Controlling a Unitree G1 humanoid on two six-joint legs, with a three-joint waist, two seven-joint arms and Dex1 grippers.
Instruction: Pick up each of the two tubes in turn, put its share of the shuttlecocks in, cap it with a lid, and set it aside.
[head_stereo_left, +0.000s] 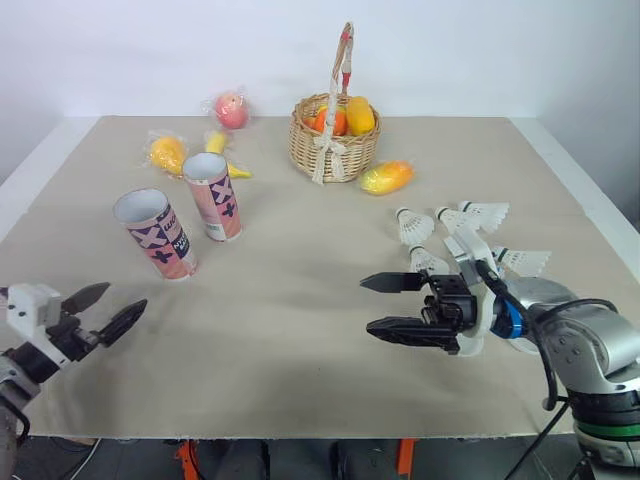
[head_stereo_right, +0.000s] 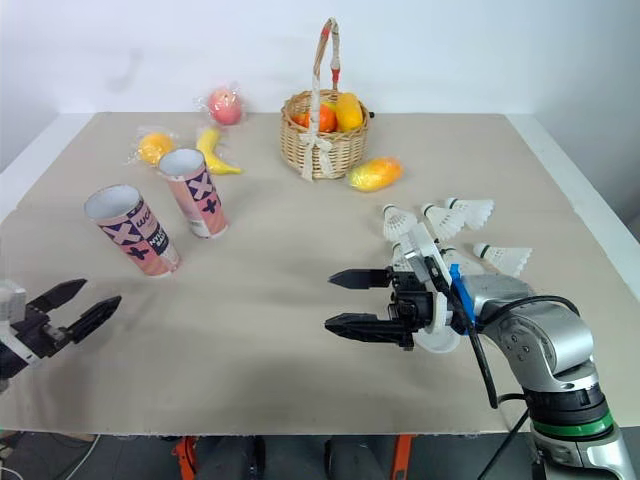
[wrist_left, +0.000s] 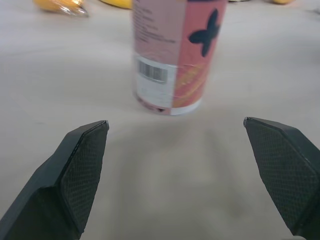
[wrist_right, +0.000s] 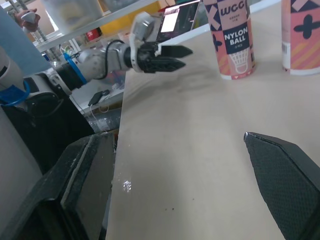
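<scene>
Ahead of the left tool (head_stereo_left: 124, 300) — fingers spread wide, holding nothing — the nearer tube (head_stereo_left: 155, 233) and farther tube (head_stereo_left: 213, 195) stand on the counter (head_stereo_left: 300, 380), mouths up, apparently for loading. Behind the right tool (head_stereo_left: 367, 304), likewise wide open and empty, lie the shuttlecocks (head_stereo_left: 414, 226) — seemingly kept within its reach. Neither tube is lifted yet.

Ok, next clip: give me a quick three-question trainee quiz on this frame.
1. True or false: the left claw and right claw are both open and empty.
2. Fill in: both tubes stand ___ with no lids on.
3. The shuttlecocks lie nearest: A) the right claw, B) the fruit basket, C) the tubes.
Key: 1 true; 2 upright; 3 A.
</scene>
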